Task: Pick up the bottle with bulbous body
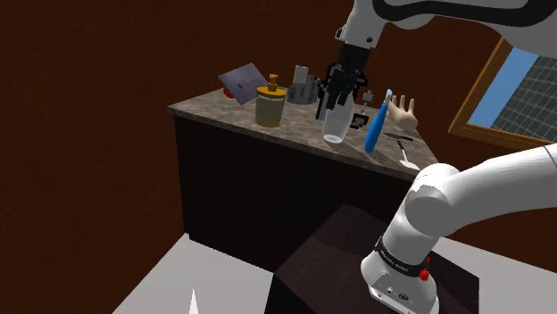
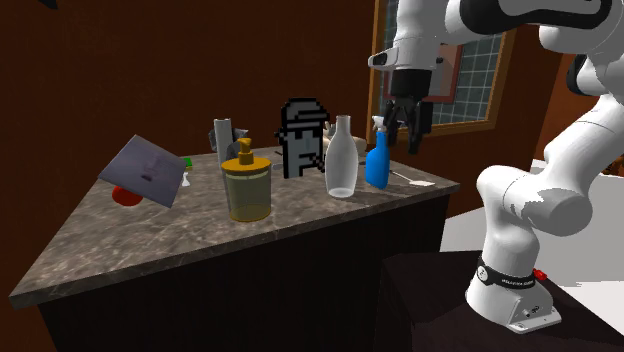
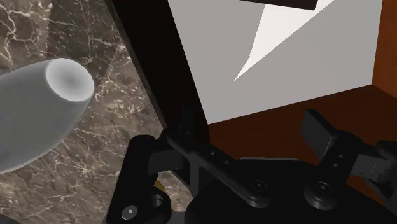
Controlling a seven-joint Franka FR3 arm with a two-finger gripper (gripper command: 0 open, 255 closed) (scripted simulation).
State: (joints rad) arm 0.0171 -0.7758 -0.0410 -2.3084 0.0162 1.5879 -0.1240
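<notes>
Just beside the blue spray bottle (image 2: 377, 162), on its side toward the soap dispenser (image 2: 246, 185), the clear bottle (image 2: 341, 160) with a round belly stands upright on the marble desk (image 2: 120, 240). Near the desk's front edge hang the black fingers (image 3: 324, 130), spread apart and holding nothing. The clear bottle sits off to one side of them, untouched.
</notes>
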